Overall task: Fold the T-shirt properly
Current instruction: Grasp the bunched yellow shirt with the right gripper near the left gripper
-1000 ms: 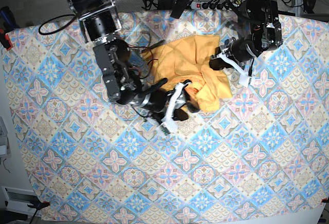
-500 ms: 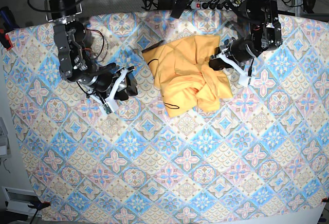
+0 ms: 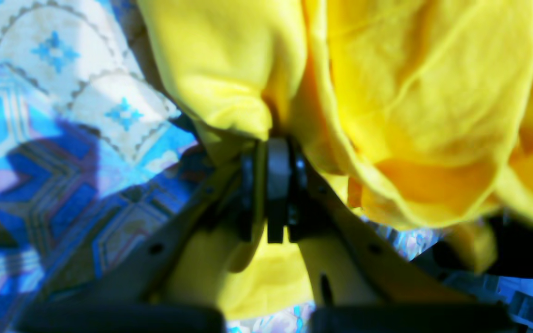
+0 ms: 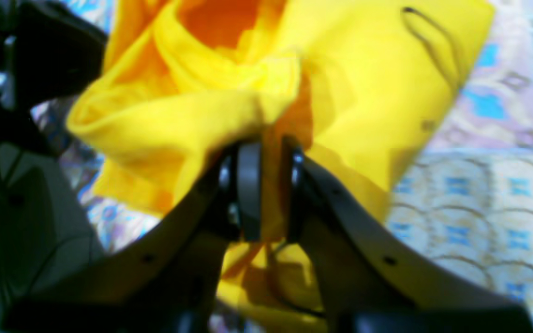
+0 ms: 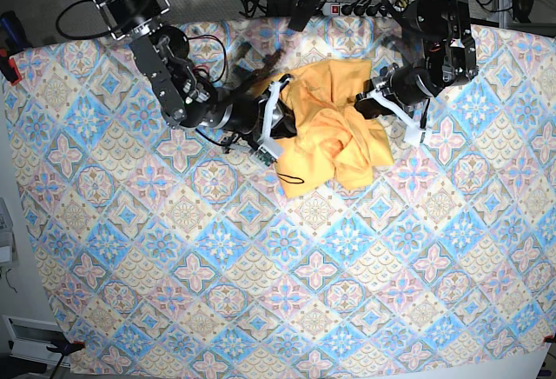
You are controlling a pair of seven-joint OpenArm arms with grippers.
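Observation:
The T-shirt (image 5: 334,136) lies bunched in a crumpled heap at the back middle of the table, with its thin black squiggle (image 5: 291,179) near the front-left corner. My right gripper (image 5: 280,116) is at the heap's left edge. In the right wrist view the right gripper (image 4: 271,157) is shut on a fold of the T-shirt (image 4: 363,83). My left gripper (image 5: 363,103) holds the heap's right edge. In the left wrist view the left gripper (image 3: 278,148) is clamped shut on the T-shirt (image 3: 410,83).
A blue-and-pink patterned tablecloth (image 5: 261,266) covers the whole table. A power strip with cables (image 5: 347,5) lies along the back edge, and a red clamp (image 5: 9,66) sits at the left edge.
My right arm swung from the table's left side over to the shirt's left edge and closed on the cloth, which is now bunched up there. The left arm has not moved.

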